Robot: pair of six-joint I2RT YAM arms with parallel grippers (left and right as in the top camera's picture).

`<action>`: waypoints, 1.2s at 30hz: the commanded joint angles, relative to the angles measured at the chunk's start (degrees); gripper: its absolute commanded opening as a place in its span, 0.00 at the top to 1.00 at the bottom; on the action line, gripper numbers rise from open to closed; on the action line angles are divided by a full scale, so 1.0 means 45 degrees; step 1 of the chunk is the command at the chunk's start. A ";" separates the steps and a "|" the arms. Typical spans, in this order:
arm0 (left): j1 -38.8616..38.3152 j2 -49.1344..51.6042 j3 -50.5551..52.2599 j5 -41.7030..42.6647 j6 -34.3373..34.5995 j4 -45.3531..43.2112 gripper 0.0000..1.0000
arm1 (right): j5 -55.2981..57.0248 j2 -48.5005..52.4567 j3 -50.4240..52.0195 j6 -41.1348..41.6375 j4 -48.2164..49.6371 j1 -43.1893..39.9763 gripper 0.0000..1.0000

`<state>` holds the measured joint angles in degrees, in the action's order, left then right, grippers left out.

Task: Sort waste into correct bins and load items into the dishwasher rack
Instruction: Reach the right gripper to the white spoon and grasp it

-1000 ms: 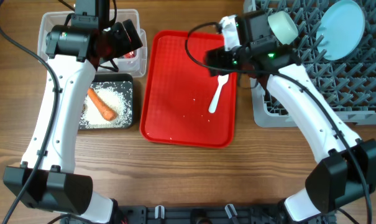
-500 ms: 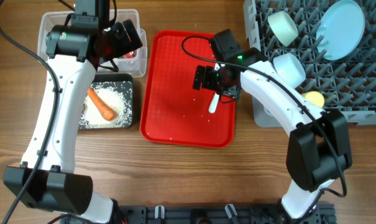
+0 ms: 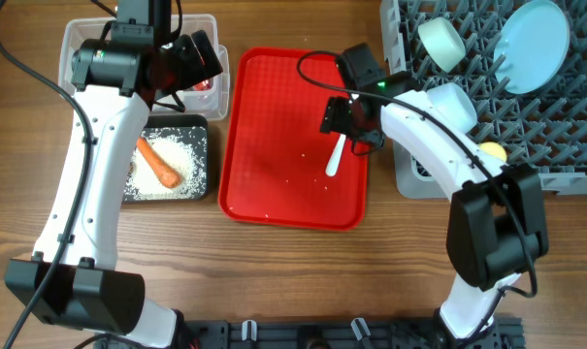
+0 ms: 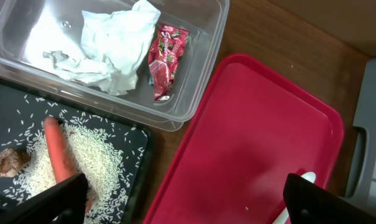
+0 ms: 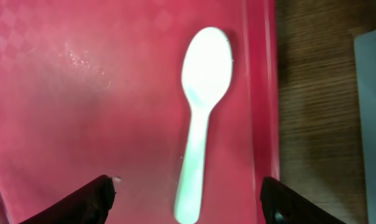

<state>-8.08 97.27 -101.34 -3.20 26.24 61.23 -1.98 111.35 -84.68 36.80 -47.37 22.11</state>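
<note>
The white plastic spoon (image 3: 334,163) lies on the right side of the flat red tray (image 3: 283,165). My right gripper (image 3: 349,124) hovers over it, open and empty. In the right wrist view the spoon (image 5: 203,106) lies lengthwise between my fingertips (image 5: 82,202), and the right gripper (image 5: 188,208) does not touch it. My left gripper (image 4: 188,208) is open and empty over the tub's edge. The clear tub (image 4: 194,93) holds the crumpled napkin (image 4: 113,43) and red wrapper (image 4: 166,59). The black tray (image 3: 198,131) holds the carrot (image 3: 159,162), rice (image 4: 94,155) and brown scrap (image 4: 7,163).
The grey dishwasher rack (image 3: 526,126) at the right holds the light-blue plate (image 3: 532,34), pale-green bowl (image 3: 440,41), light-blue bowl (image 3: 451,102) and yellow cup (image 3: 489,152). A few rice grains dot the red tray. A strip of wooden table (image 5: 312,93) separates tray and rack.
My right arm has come down lower over the red tray and now sits over the spoon's bowl end. The left arm has not moved.
</note>
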 commanded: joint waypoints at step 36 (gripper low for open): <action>0.0034 -0.0044 -0.0151 -0.0170 -0.0015 -0.0015 0.00 | 0.1064 0.1651 -0.0010 0.0976 0.1287 0.0466 0.41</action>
<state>-8.08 97.27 -101.34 -3.20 26.24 61.23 -1.54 115.61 -84.68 39.90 -42.48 22.74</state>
